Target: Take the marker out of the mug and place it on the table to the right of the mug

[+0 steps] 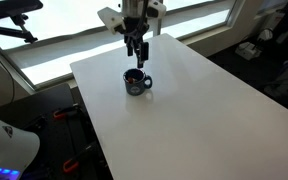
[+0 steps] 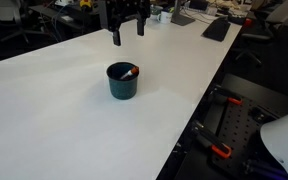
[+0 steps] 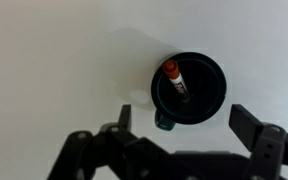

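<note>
White laminate bench (image 1: pixel 209 115), plain surface. Dark navy mug (image 1: pixel 136 82) stands upright on it, well in from every edge, nearer the short edge by the bright window strip (image 1: pixel 54 58) than the opposite short edge. The wrist view looks straight down into the mug (image 3: pixel 212 92).

Writing: a pale mark (image 1: pixel 134 87) on the mug's side, too small to read. The print on the marker can be partly made out, starting with "EX".

Marker (image 3: pixel 176 80) is inside the mug, leaning.
- Long axis tilted, not vertical.
- Red-orange end up, resting at the rim; dark end down in the well.
- In the wrist view the axis runs from upper left at the rim to lower right toward the mug's centre.
- In an exterior view the marker (image 2: pixel 131 72) has its orange end at the rim side facing the long bench edge with black floor gear beyond it.
- From the window-facing angle the marker (image 1: pixel 131 80) is only a red speck at the mouth.

Handle (image 3: pixel 164 122) sits on the mug's side nearest the claw in the wrist view.

Claw (image 1: pixel 136 50) hangs above the mug, clear of it. Jaws are spread wide, wider than the mug, with nothing gripped. From the lower side angle the claw (image 2: pixel 128 33) shows over the bench beyond the mug, toward the far edge. In the wrist view the claw (image 3: pixel 184 117) has dark fingers (image 3: pixel 125 114) flanking the mug's near side.
</note>
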Available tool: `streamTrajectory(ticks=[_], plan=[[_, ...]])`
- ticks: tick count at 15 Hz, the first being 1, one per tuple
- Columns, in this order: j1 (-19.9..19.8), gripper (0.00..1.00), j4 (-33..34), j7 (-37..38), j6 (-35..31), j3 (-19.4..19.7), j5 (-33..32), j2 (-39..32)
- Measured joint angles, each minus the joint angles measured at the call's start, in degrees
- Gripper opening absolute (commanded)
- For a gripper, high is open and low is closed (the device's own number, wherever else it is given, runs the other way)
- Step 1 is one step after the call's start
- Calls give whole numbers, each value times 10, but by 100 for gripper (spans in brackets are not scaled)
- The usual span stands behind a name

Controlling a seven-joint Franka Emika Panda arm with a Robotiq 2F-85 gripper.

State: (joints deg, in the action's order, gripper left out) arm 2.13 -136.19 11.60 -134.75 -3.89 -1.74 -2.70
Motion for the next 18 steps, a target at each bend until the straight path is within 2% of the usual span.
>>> streamTrajectory(ticks=[5, 9, 10, 11, 12, 14, 16, 17, 18], plan=[[2, 100, -3, -4, 0, 0, 0, -8], [9, 100, -6, -37, 0, -2, 0, -45], [11, 75, -6, -52, 0, -2, 2, -56], [11, 72, -5, -69, 0, -2, 3, -68], [11, 89, -5, -83, 0, -2, 3, -81], [12, 97, 0, -97, 0, -3, 3, -106], [13, 100, 5, -103, 0, -3, 2, -127], [14, 72, 8, -104, 0, -3, 2, -135], [14, 75, 11, -104, 0, -3, 1, -142]])
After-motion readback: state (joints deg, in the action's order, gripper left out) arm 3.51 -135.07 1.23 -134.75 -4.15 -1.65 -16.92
